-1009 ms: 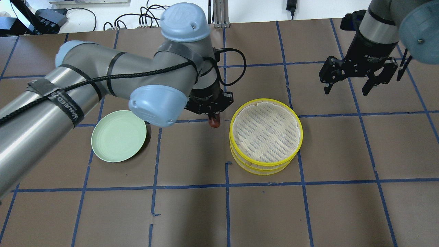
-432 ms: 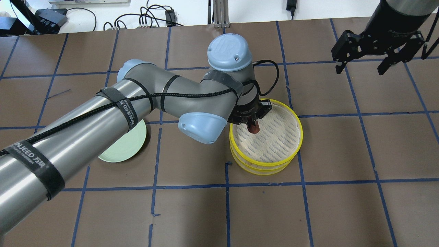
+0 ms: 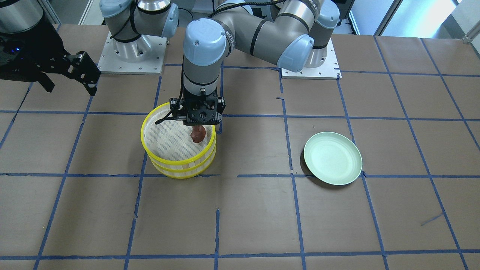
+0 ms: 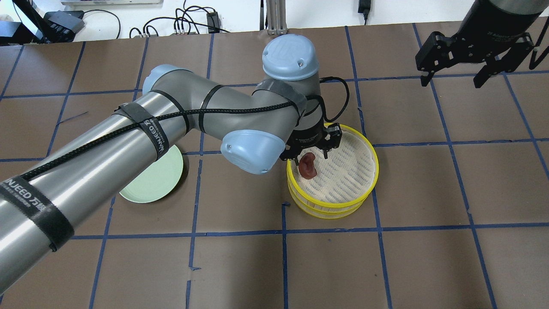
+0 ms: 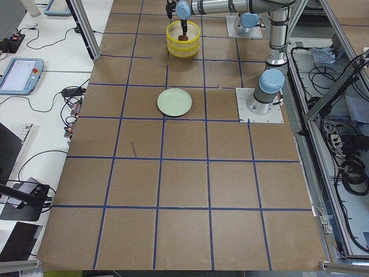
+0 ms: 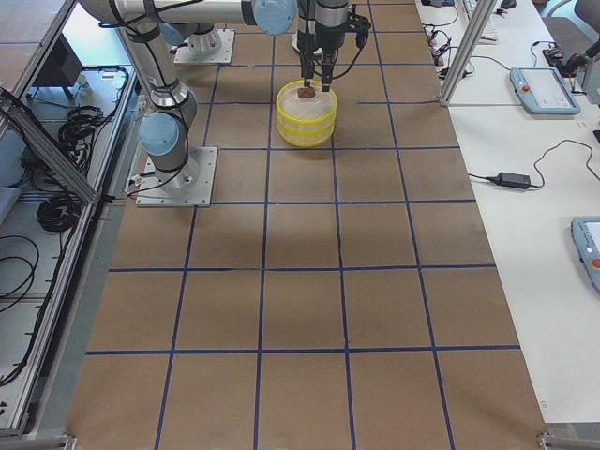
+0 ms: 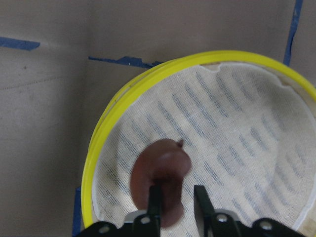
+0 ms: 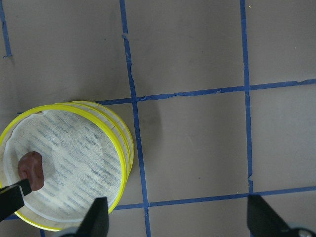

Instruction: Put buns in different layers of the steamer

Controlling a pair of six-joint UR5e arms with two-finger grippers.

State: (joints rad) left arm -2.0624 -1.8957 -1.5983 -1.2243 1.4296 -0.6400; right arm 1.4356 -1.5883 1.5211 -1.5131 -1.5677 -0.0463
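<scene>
The dark reddish-brown bun [image 4: 308,165] lies on the whitish floor of the top steamer layer [image 4: 377,165], near its left rim; it also shows in the left wrist view [image 7: 160,173] and the front view [image 3: 197,134]. My left gripper [image 4: 310,155] hovers right over it, jaws apart and no longer pinching it [image 7: 177,197]. The two yellow-rimmed layers are stacked [image 3: 147,144]. My right gripper [image 4: 450,81] is open and empty, high at the far right, apart from the steamer [image 8: 126,143]. The white bun is not in view.
A pale green plate [image 4: 150,182] sits left of the steamer, partly under my left arm; it is bare in the front view [image 3: 333,158]. Brown paper with blue tape lines covers the table. Cables lie beyond the far edge.
My left gripper carried the brown bun from beside the steamer to over its top layer, then opened; the bun now rests on the floor. My right gripper rose and drew back.
</scene>
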